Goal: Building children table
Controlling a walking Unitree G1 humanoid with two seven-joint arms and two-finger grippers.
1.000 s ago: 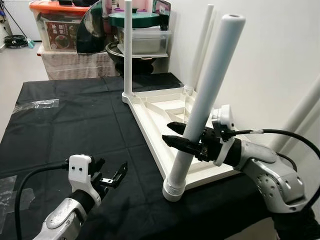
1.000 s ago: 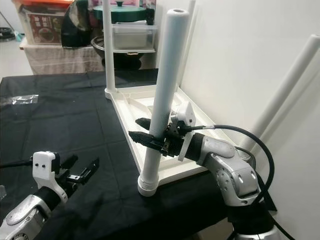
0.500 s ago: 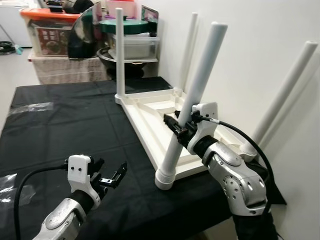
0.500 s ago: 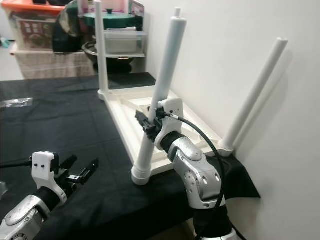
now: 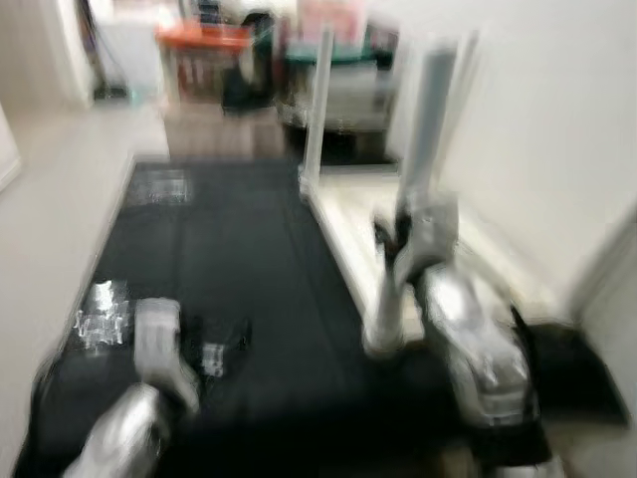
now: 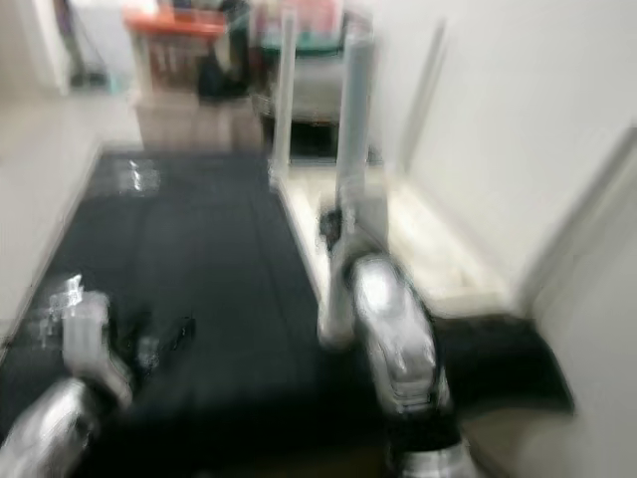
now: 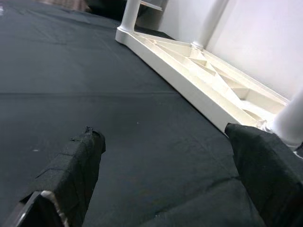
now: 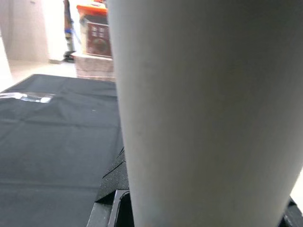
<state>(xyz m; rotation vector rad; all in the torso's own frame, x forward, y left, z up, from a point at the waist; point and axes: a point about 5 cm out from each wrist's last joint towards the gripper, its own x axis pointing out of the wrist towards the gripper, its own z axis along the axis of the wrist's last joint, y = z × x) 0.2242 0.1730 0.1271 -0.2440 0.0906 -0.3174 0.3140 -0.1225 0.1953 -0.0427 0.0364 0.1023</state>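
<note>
Black cloth covers the work table point(image 5: 249, 259) in front of me, though both head cameras are badly smeared, so I lean on the wrist cameras for detail. On the right half of the cloth lies the upside-down white plastic children's tabletop point(image 7: 199, 80), its ribbed underside facing up and its right edge near the pale wall point(image 5: 557, 149). A thin white leg point(image 5: 317, 110) stands upright at its far left corner, and the thick white cylindrical leg point(image 5: 413, 189) rises from the near left corner, its base collar resting by the tabletop's edge. My right gripper point(image 5: 396, 239) sits at that thick leg, partway up; in the right wrist view the leg's pale surface point(image 8: 208, 118) presses right against the lens with a black finger point(image 8: 113, 189) beside it, so I read the fingers as closed around the leg. My left gripper point(image 7: 165, 175) hovers low over the near left part of the cloth, its two black fingers point(image 7: 75, 165) spread wide with nothing between them, pointing toward the tabletop and well apart from it. Beyond the far end of the table I can only make out blurred storage clutter with an orange lid point(image 5: 204, 35).
</note>
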